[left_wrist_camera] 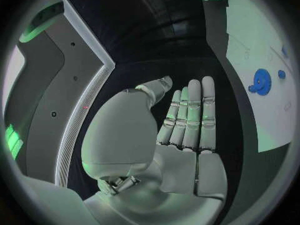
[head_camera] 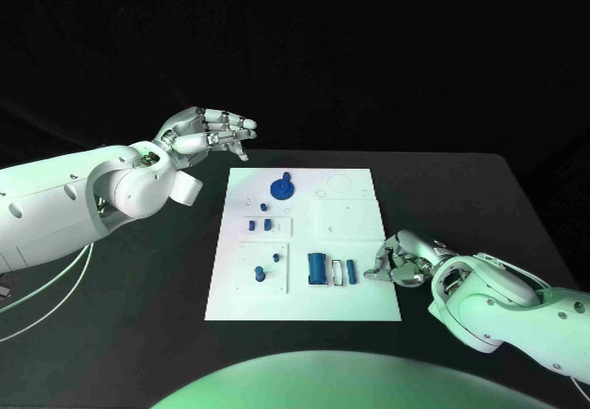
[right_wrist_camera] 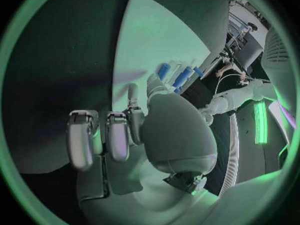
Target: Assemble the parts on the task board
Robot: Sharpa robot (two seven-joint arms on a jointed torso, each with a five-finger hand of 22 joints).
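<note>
Two hands are waiting near the white task board [head_camera: 356, 298], and neither is holding a part.

The left hand [head_camera: 206, 132] is hanging in the upper left of the frame, well apart from the board, with its fingers [left_wrist_camera: 190, 117] lying straight and pressed side by side. The right hand [head_camera: 400, 260] is resting at the board's right edge, fingers curled in on nothing, just beside the blue cylinders [head_camera: 317, 269] in the lower middle. A blue knob [head_camera: 281, 187] is sitting near the board's top.
</note>
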